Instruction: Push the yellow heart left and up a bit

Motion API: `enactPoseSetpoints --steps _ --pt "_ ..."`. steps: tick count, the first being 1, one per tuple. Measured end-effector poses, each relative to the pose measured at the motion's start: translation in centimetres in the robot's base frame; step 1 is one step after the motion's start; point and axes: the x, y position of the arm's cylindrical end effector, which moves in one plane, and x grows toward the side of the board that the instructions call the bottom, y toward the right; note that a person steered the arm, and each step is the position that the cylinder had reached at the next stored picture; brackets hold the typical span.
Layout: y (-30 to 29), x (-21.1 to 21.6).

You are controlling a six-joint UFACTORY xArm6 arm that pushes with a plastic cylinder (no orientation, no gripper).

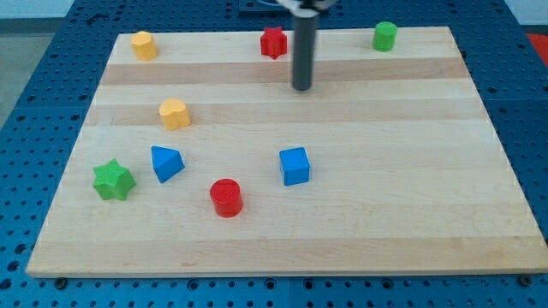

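The yellow heart (174, 113) lies on the wooden board (385, 171) at the view's left, upper middle. My tip (302, 87) is the lower end of a dark rod near the view's top centre. It stands far to the right of the heart and slightly above it, touching no block. The red star (273, 42) is just up and left of the rod.
A yellow hexagon (144, 44) sits at the top left and a green cylinder (384, 36) at the top right. A green star (113, 180), a blue triangle (166, 162), a red cylinder (227, 198) and a blue cube (294, 166) lie in the lower half.
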Motion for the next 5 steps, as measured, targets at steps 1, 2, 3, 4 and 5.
enactPoseSetpoints --steps 1,2,3,4,5 --pt "-3.4 3.3" --pt "-8.5 4.3" --pt "-11.9 4.4" --pt "-14.9 4.6" --pt "-18.0 5.5"
